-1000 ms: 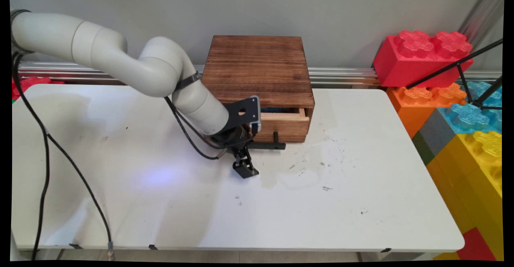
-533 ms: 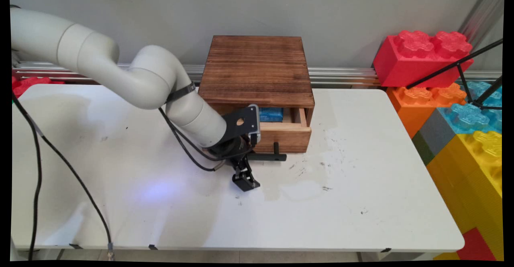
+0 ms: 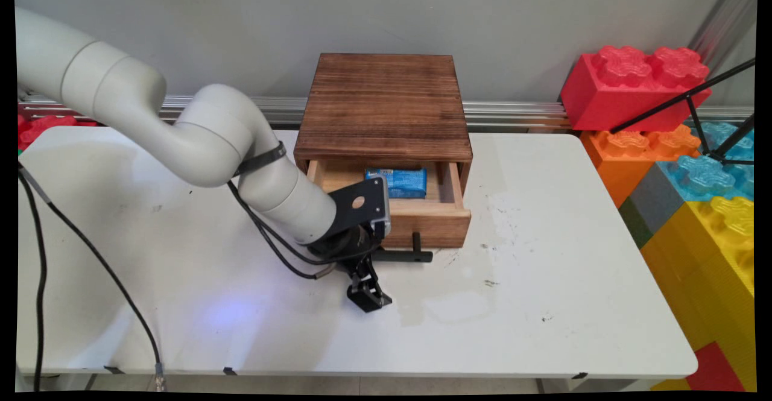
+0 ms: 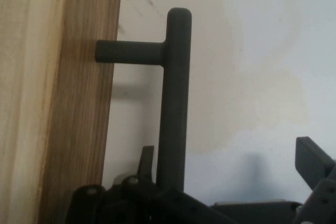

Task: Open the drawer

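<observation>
Tool (image 3: 368, 275) is open, as I see it from the hand view: its two fingers (image 4: 314, 162) stand wide apart, and the black handle (image 4: 173, 103) of the drawer (image 3: 431, 223) passes between them, close against one finger and well apart from the other. The handle is a bar on a short post fixed in the wooden drawer front. The drawer stands partly out of the dark wooden box (image 3: 386, 99) at the far side of the white desk (image 3: 543, 304). Inside the drawer lies a blue packet (image 3: 401, 182). Big toy bricks (image 3: 633, 87) are stacked beside the desk's right end.
</observation>
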Controlling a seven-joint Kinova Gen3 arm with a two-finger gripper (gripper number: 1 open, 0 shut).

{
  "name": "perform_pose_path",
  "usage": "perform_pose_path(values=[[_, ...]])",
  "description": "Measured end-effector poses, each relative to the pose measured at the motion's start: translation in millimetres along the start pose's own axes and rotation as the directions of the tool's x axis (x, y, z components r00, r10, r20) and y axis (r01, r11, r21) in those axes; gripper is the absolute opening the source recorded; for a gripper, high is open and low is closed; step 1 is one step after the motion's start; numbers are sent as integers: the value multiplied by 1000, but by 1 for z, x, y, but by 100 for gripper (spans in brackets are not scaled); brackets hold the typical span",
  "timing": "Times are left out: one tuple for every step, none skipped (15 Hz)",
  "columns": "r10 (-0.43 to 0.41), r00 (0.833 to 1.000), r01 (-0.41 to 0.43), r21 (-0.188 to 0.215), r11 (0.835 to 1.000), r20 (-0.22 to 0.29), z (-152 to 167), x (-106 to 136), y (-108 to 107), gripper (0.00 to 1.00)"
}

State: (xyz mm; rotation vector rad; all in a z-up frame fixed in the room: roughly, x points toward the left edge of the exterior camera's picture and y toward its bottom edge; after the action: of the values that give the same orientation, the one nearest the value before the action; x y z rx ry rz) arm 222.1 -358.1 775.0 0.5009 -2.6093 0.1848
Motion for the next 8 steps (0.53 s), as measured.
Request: perform_pose_path(values=[[-2,1000,2,-5,1000,-1,-1,0,4,100],[-3,1000,3,-11,1000,-2,-1,0,9,100],[-4,1000,4,-16,1000,-2,-2,0,12,100],[-5,1000,5,-19,1000,-3,-2,0,15,100],[-5,1000,5,-22,1000,-3,-3,0,17,100],[-6,1000,6,-26,1000,-3,-4,0,20,100],[-7,1000,7,-32,999,-2,-5,-1,24,100],[-7,1000,7,-36,999,0,-5,-1,27,100]])
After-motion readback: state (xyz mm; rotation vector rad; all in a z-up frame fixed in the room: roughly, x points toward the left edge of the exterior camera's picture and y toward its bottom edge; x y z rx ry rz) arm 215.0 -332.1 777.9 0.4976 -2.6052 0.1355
